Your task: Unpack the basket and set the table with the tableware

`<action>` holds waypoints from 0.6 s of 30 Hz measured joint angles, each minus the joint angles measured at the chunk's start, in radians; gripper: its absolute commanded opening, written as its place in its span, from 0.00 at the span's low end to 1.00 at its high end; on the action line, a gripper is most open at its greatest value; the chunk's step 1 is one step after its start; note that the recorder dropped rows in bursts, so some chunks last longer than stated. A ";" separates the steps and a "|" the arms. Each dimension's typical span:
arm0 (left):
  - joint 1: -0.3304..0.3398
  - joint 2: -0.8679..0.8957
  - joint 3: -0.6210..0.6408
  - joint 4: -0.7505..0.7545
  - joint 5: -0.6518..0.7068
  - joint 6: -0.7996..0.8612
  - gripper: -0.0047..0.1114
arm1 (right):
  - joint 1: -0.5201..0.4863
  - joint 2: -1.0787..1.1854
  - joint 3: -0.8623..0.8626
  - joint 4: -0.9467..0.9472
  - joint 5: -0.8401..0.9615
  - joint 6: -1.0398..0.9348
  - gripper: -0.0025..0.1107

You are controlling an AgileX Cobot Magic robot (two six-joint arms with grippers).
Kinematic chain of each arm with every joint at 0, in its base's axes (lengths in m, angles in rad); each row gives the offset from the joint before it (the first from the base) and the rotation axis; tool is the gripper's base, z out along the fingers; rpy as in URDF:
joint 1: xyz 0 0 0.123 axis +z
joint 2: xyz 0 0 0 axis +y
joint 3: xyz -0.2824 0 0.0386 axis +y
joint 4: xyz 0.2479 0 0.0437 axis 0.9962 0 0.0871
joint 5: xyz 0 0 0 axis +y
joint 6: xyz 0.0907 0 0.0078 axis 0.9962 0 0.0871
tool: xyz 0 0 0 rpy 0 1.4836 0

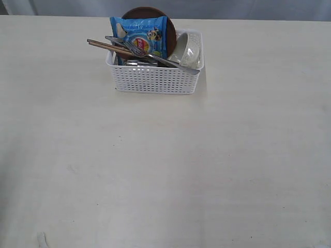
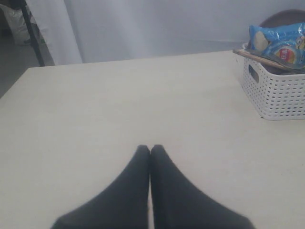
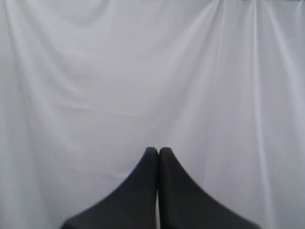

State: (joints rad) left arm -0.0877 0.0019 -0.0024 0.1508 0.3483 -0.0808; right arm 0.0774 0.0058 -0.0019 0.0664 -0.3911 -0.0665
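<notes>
White perforated plastic basket (image 1: 155,80) sits far, tableware (image 1: 173,63) wedged upright to fit; left gripper (image 2: 150,149) and right gripper (image 3: 158,150) idle (both pinched together, empty).

Pale cream table (image 1: 165,170), white lattice basket (image 1: 154,80) directly on its far middle.

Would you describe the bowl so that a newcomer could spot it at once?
On the table stands a white lattice basket, near the far edge. The bowl lies tilted in its right end, beside the blue bag. It alone is off-white and rounded; the rest is blue, steel, wood or brown.
</notes>
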 measured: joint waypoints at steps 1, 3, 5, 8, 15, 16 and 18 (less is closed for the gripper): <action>0.000 0.000 0.000 0.000 0.000 0.000 0.04 | 0.000 0.000 0.000 0.003 -0.025 0.015 0.02; 0.000 0.000 0.000 0.000 0.000 0.000 0.04 | 0.000 0.000 -0.014 0.008 -0.012 0.045 0.02; 0.000 0.000 0.000 0.000 0.000 0.000 0.04 | 0.000 0.000 -0.065 0.010 0.052 0.061 0.02; 0.000 0.000 0.000 -0.002 0.000 0.000 0.04 | 0.000 0.043 -0.161 0.010 0.142 0.066 0.02; 0.000 0.000 0.000 -0.002 0.000 0.000 0.04 | 0.010 0.332 -0.444 0.014 0.382 0.066 0.02; 0.000 0.000 0.000 -0.002 0.000 0.000 0.04 | 0.024 0.390 -0.490 0.014 0.436 0.066 0.02; 0.000 0.000 0.000 -0.002 0.000 0.000 0.04 | 0.069 0.514 -0.572 0.014 0.544 0.066 0.02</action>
State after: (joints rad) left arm -0.0877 0.0019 -0.0024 0.1489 0.3483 -0.0808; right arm 0.1464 0.5195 -0.5743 0.0806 0.1533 0.0000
